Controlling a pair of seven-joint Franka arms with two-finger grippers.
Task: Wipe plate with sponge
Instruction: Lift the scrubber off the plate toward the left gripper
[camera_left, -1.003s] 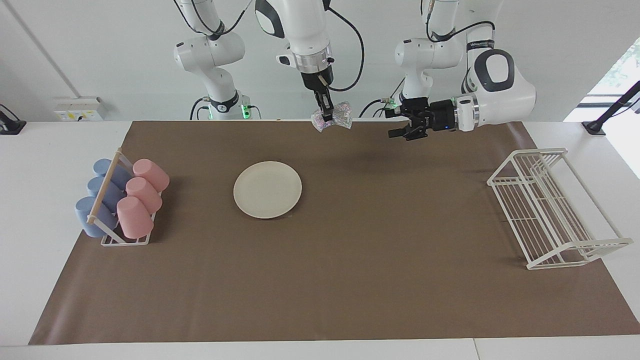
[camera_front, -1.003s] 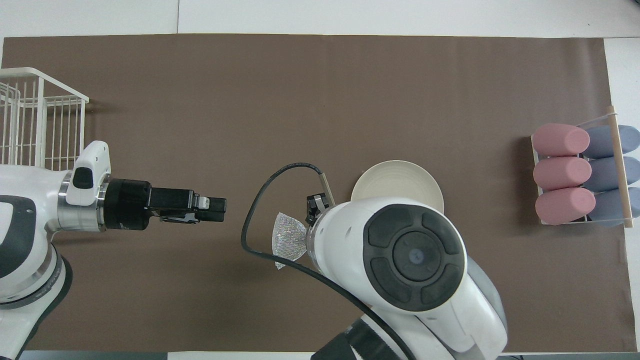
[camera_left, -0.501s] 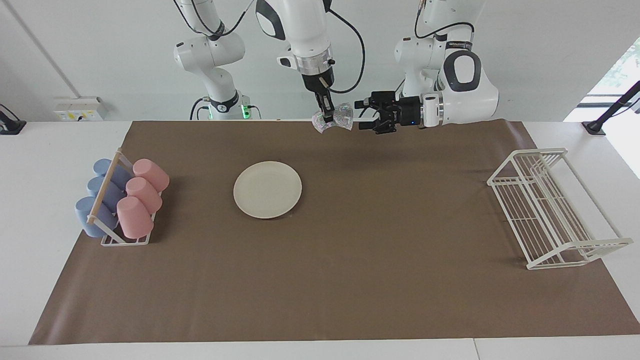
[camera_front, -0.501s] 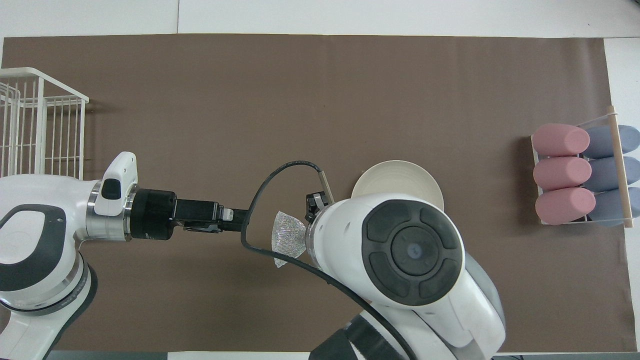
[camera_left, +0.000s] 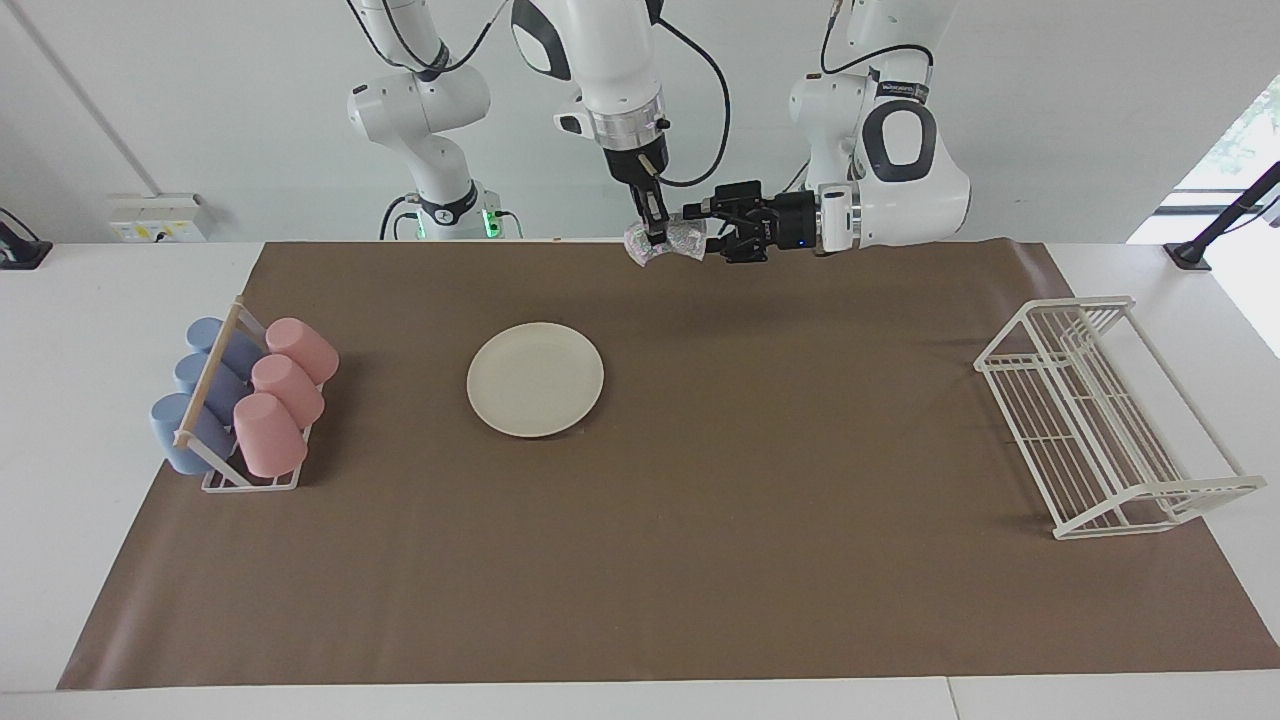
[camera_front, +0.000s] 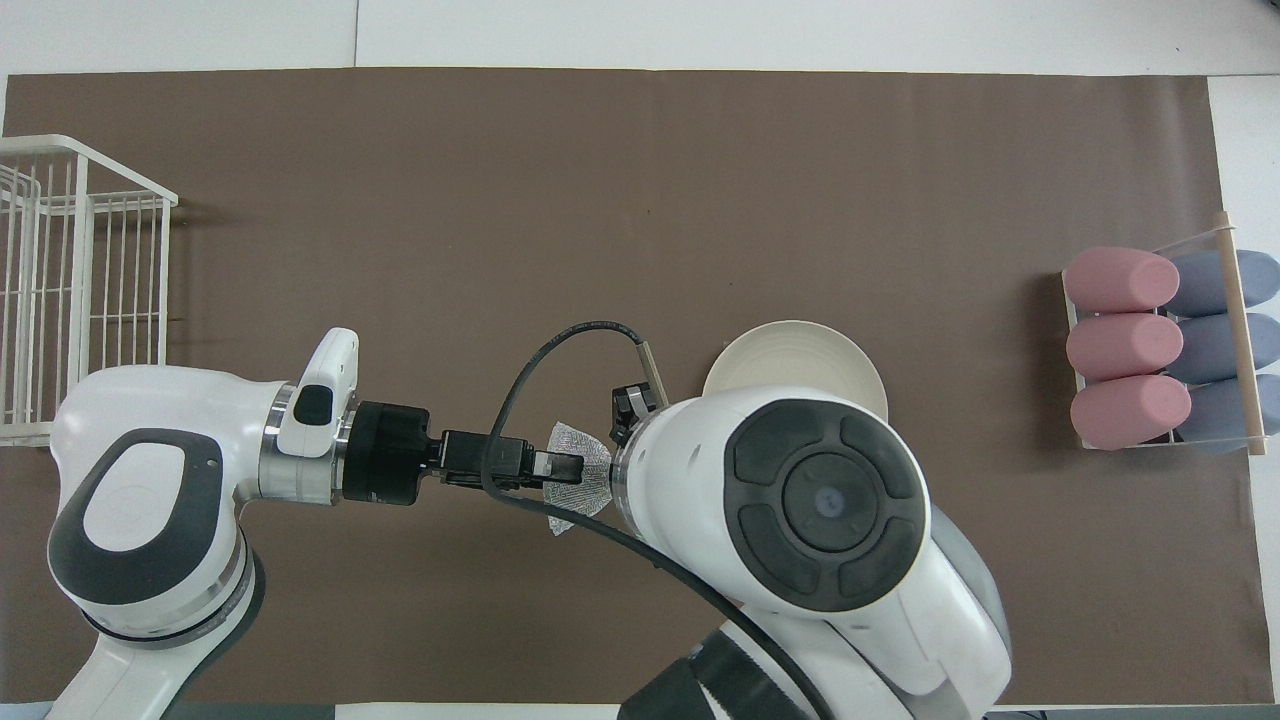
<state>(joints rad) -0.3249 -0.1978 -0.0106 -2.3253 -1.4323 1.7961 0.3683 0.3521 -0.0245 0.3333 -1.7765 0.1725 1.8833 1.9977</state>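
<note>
High over the middle part of the brown paper mat (camera_left: 700, 560), the right gripper (camera_left: 652, 232) hangs with its fingertips pinched on a small silvery, wrinkled wad of mesh, the sponge (camera_left: 668, 243), while the left gripper (camera_left: 697, 232) reaches in level from the left arm's end, its fingers set about the wad's free side. Whether those fingers have bitten yet cannot be told; they look part-closed around it.

The step in hand appears to be a mid-air handover of the sponge, with no wiping begun. The round, flat, cream-white plate (camera_left: 535, 379) lies bare on the mat, farther from the robots and toward the right arm's end, well apart from both grippers. The next move would call for the left fingers to close firmly on the mesh before the right pair lets go, then a carry down onto the plate.

A second ago the left gripper stood well apart from the sponge with its fingers spread wide; since then it has swung across to reach the wad and begun closing. The right gripper, sponge and plate have not shifted.
</note>
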